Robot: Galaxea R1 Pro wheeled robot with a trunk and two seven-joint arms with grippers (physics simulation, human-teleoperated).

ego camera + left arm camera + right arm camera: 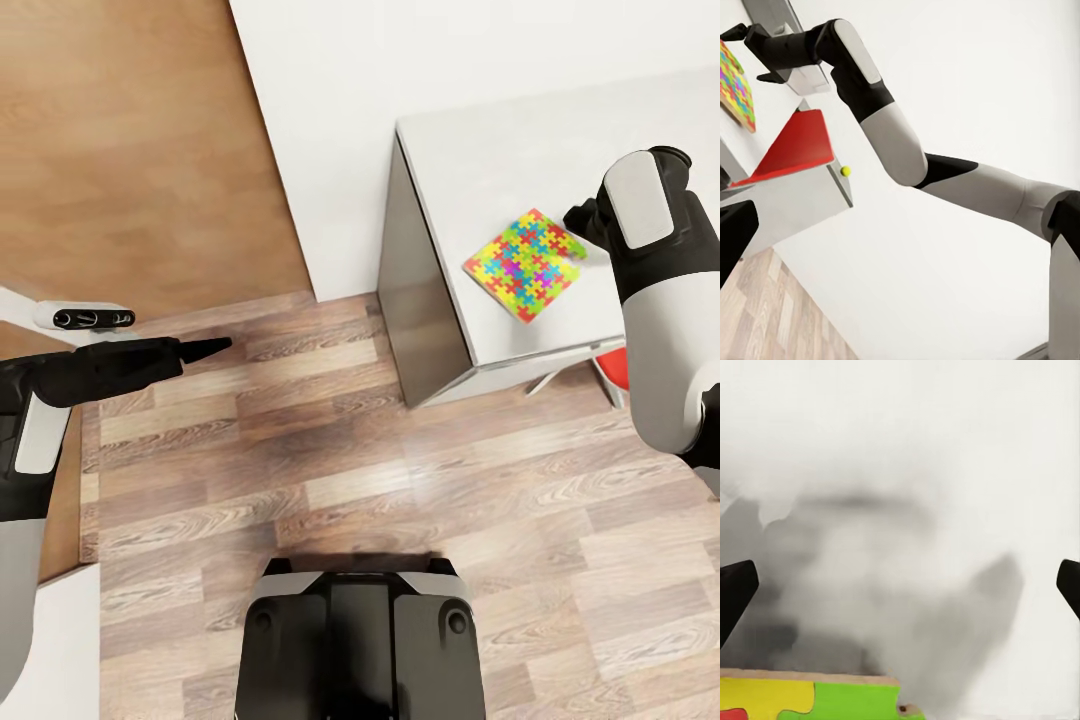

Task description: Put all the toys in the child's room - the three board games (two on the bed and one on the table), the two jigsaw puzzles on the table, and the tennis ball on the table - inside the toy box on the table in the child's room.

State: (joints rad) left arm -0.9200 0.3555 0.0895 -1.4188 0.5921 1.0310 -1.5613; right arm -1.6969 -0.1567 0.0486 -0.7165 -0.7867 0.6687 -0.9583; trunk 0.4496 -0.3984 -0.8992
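While my right gripper (578, 216) reaches over the jigsaw puzzle (525, 264), fingers apart, my left gripper (205, 347) is open too.

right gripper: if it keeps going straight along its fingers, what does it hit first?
Probably the table, just beyond the jigsaw puzzle. In the right wrist view the puzzle's edge sits below the open fingers, with the white table beyond. In the head view, the right gripper is at the puzzle's corner. Height above it is unclear.

Multicoloured jigsaw puzzle (524, 264) of yellow, green, blue, pink pieces; white-topped table (480, 170) with grey side; yellow-green tennis ball (845, 171).
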